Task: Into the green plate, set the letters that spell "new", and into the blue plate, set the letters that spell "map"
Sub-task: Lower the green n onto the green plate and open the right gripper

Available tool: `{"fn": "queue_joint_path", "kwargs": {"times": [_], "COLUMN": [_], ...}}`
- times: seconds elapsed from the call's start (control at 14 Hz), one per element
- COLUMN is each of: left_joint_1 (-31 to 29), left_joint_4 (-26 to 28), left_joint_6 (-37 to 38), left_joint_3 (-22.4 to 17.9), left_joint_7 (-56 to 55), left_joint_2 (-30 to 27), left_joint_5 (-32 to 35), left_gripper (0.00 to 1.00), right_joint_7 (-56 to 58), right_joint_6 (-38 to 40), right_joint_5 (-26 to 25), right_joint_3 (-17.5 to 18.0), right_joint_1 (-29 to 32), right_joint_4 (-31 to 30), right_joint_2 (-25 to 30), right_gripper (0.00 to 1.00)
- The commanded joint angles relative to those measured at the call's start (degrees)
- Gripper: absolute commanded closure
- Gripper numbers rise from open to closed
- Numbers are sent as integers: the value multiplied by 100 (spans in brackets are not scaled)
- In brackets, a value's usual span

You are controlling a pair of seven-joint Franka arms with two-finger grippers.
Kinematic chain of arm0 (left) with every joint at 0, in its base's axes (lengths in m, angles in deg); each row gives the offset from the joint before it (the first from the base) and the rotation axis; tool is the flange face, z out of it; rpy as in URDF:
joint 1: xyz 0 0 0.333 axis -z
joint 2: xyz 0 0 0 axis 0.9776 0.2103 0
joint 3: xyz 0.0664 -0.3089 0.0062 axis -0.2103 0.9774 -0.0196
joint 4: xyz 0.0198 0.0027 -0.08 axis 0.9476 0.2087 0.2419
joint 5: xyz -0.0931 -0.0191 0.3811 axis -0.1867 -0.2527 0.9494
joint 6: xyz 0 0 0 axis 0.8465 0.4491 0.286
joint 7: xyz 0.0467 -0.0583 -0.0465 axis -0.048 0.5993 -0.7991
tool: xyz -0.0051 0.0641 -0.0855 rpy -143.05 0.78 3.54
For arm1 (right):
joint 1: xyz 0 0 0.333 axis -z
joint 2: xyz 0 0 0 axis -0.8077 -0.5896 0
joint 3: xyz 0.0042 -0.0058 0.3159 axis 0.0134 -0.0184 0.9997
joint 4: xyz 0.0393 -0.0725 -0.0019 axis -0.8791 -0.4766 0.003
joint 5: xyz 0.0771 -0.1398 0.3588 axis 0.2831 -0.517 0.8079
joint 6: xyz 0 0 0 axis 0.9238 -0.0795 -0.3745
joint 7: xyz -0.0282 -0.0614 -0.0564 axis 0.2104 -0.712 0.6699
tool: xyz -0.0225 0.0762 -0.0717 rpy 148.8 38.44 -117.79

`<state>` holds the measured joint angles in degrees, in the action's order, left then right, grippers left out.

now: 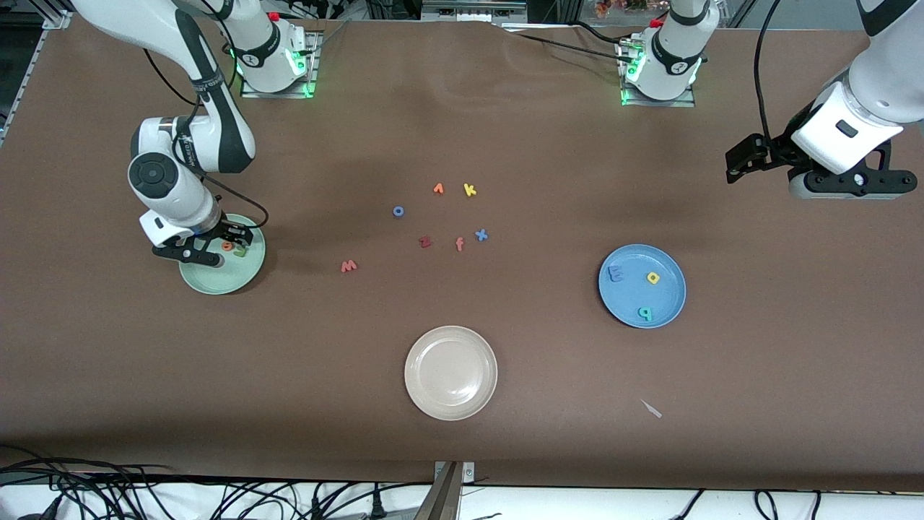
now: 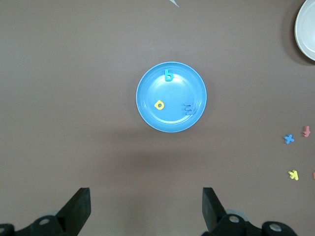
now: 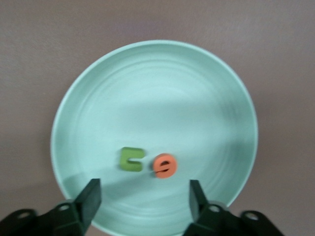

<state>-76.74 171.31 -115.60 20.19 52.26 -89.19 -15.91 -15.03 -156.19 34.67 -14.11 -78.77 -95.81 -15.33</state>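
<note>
Right gripper [image 1: 216,249] low over green plate [image 1: 209,285] at left of front frame, jaws spread wide, holding nothing. Green n [image 3: 132,159] and orange e [image 3: 164,165] lying side by side in that plate, just apart. Salmon w [image 1: 349,266] on bare bench, left of centre. Blue plate [image 1: 668,307] at right of frame with m [image 1: 616,273], a [image 1: 653,277], p [image 1: 644,313] inside. Left gripper [image 1: 740,162] up at upper right, waiting, jaws fully apart, empty. Beige plate [image 1: 450,373] bottom centre. Spare letters z [image 1: 425,242], f [image 1: 460,244], x [image 1: 481,235], k [image 1: 470,190] mid-frame.
</note>
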Motion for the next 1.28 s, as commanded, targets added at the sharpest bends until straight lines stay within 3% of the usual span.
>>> {"fn": "queue_joint_path", "kwargs": {"times": [0.0,0.14,0.36,0.71,1.21], "left_joint_1": [29,29,29,-6,-33], "left_joint_4": [-185,-185,-185,-185,-193], "left_joint_6": [61,61,61,87,113], "left_joint_3": [22,14,14,5,5], "left_joint_7": [-75,-67,-67,-40,-23], "left_joint_2": [75,84,84,84,84], "left_joint_5": [97,97,97,97,88], "left_gripper": [0,0,0,0,0], "right_joint_7": [-321,-760,-1341,-3239,-3794], "right_joint_6": [1093,1588,1599,1598,1607], "right_joint_5": [553,721,941,968,968], "right_joint_3": [41,41,50,50,41], "right_joint_1": [-120,-208,-444,-998,-1113], "right_joint_4": [668,1082,1128,1329,1471], "right_joint_2": [-15,-129,-139,-323,-429], "right_gripper": [0,0,0,0,0]}}
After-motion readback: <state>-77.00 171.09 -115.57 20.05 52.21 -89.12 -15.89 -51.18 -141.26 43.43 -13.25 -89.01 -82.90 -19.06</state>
